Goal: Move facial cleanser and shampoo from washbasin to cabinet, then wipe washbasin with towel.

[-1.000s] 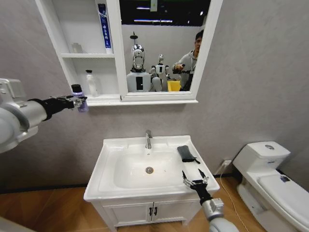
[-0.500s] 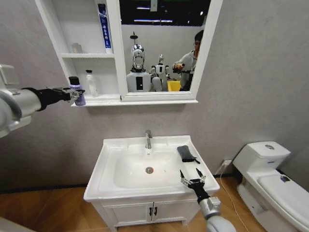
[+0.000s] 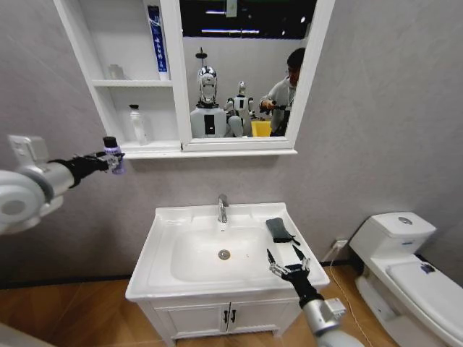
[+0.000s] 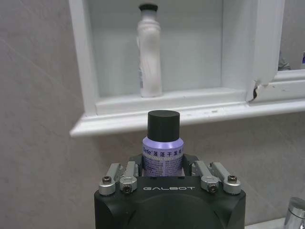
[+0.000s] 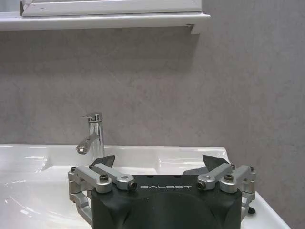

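My left gripper (image 3: 110,160) is shut on a small purple bottle (image 3: 115,160) with a black cap. It holds the bottle upright in the air, just in front of the outer left end of the cabinet's lowest shelf (image 3: 155,152). In the left wrist view the purple bottle (image 4: 163,153) stands between the fingers of the left gripper (image 4: 163,167), below the shelf lip (image 4: 190,113). A white bottle (image 3: 136,125) (image 4: 149,52) stands on that shelf. The dark towel (image 3: 279,230) lies on the washbasin's (image 3: 163,242) right rim. My right gripper (image 3: 286,260) (image 5: 159,163) hovers open just in front of the towel.
The chrome tap (image 3: 223,208) (image 5: 94,131) stands at the back of the bowl. A blue tube (image 3: 154,36) stands on the top shelf. The mirror (image 3: 242,69) adjoins the shelves. A white toilet (image 3: 412,267) sits to the right, and a two-door cupboard (image 3: 228,316) is under the basin.
The left gripper went down with the purple bottle and drifted left along the shelf's front. The right gripper crept left and toward the towel.
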Controlling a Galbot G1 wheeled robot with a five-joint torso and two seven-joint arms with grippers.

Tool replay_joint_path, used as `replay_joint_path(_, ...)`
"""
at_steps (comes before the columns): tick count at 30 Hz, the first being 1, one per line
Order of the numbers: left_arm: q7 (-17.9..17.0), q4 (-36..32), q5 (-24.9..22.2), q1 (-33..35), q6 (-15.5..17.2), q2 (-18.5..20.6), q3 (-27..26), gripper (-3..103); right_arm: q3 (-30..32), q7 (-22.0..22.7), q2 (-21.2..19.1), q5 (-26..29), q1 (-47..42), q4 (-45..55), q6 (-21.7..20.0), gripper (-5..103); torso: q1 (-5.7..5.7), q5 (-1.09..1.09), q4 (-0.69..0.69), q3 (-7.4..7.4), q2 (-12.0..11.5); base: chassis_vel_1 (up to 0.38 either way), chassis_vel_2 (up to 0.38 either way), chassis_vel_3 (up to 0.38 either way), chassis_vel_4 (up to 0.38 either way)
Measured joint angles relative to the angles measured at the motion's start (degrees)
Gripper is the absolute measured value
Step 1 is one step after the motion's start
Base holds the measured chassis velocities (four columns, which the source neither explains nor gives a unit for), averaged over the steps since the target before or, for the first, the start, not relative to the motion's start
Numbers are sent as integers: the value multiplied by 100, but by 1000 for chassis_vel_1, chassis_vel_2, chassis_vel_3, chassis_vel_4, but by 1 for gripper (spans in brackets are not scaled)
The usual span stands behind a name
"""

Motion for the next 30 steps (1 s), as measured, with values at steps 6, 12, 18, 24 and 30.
replay_joint_path(6,-40,427,523,-1141,168,-970,1002,43,40,108,38,57,28,-161,-77,100,1,6,0,0,-1,0,0,0,0)
replay_joint_path(12,-25,718,650,-1739,202,-1214,1381,43,19,124,59,45,86,-363,-102,100,1,5,2,1,-1,0,0,0,0)
replay_joint_path(18,-83,691,372,-2180,304,-1086,1596,43,12,135,153,40,166,-489,-125,100,1,3,1,1,-1,0,0,0,0)
replay_joint_path(24,-178,274,-230,-1909,399,-403,1107,43,-2,136,141,55,273,-590,-122,100,1,3,4,0,-1,0,0,0,0)
replay_joint_path(30,-264,130,-801,-2404,414,-88,1292,43,-59,141,97,100,417,-684,-122,100,0,2,0,-1,0,0,0,0,0)
